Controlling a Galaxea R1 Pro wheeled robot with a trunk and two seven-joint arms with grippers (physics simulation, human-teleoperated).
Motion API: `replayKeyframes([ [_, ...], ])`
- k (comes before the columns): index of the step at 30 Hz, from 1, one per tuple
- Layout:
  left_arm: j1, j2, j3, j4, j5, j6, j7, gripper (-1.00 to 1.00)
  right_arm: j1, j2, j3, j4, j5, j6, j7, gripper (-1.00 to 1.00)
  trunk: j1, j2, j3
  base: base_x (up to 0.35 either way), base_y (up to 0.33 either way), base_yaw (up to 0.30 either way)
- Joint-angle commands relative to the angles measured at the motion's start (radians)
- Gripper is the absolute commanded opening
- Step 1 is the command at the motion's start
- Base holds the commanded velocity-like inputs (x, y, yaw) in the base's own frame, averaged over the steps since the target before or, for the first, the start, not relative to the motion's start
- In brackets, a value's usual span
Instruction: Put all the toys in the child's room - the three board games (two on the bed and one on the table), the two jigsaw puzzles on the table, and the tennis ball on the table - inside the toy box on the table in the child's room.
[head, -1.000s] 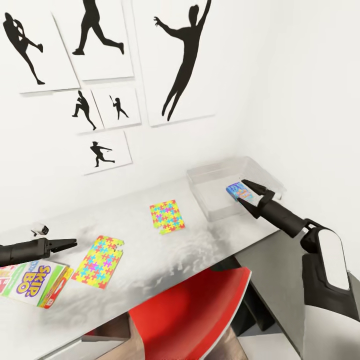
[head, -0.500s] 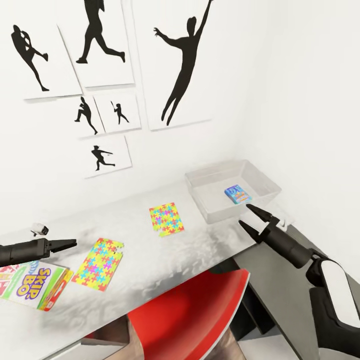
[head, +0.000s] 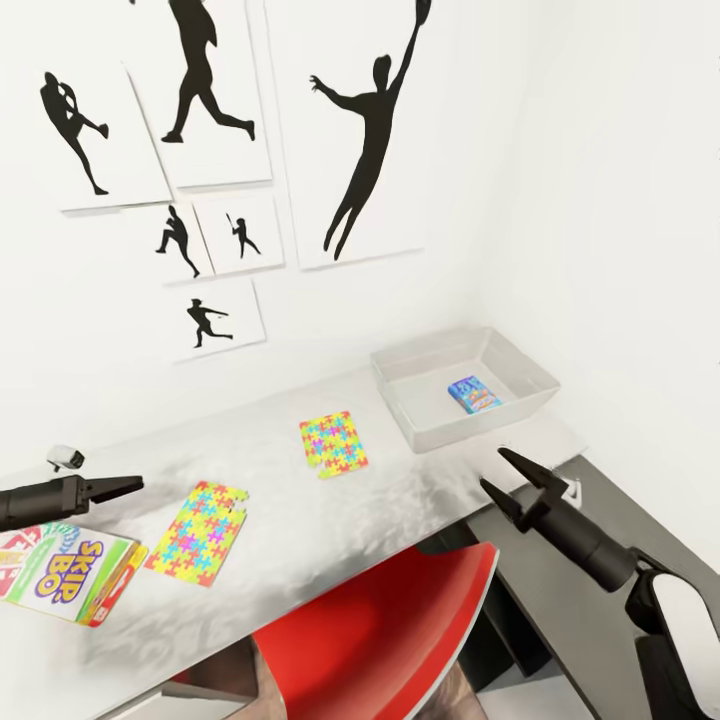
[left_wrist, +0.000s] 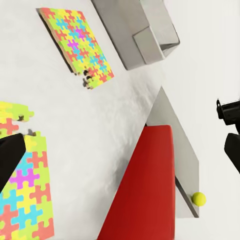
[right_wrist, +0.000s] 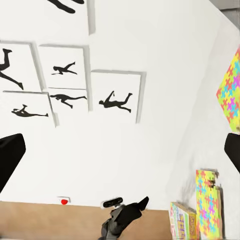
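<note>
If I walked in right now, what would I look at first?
Probably the two bright jigsaw puzzles lying flat on the pale table, and the red chair tucked under its near edge. Next, the big black sports silhouette prints on the white wall, and a small colourful game box in the grey toy box.

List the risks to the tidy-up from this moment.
1. The tennis ball sits close to the table's edge by the red chair; a nudge may roll it off.
2. The near jigsaw puzzle lies flat and thin, so the open right end effector may struggle to grip it.
3. The Skip-Bo box lies under the left end effector, near the front edge.
</note>
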Motion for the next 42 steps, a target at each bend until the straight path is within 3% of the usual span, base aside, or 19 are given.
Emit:
replayKeyframes([
  [1, 0.000, 0.002, 0.005, 0.000, 0.000, 0.010, -0.004, 1.00, 0.012, 0.000, -0.002, -0.001, 0.010, 0.004, 0.021, 1.00, 0.001, -0.002, 0.000, 0.000, 0.000, 0.000],
  [9, 0.006, 0.019, 0.030, 0.000, 0.002, 0.008, -0.004, 1.00, 0.115, -0.001, -0.014, -0.007, 0.017, 0.004, 0.135, 1.00, 0.001, -0.002, 0.013, 0.000, 0.000, 0.000],
  [21, 0.013, 0.025, 0.035, 0.001, 0.008, 0.008, -0.004, 1.00, 0.263, -0.001, -0.132, -0.017, 0.048, 0.004, 0.342, 1.00, 0.001, -0.002, 0.033, 0.000, 0.000, 0.000],
  [30, 0.033, 0.025, 0.036, 0.001, 0.018, 0.008, -0.004, 1.00, 0.286, -0.011, -0.191, -0.018, 0.085, 0.004, 0.428, 1.00, 0.001, -0.002, 0.047, 0.000, 0.000, 0.000],
  [42, 0.054, 0.026, 0.037, 0.000, 0.055, 0.008, -0.004, 1.00, 0.290, -0.027, -0.208, -0.018, 0.106, 0.004, 0.464, 1.00, 0.001, -0.002, 0.056, 0.000, 0.000, 0.000],
])
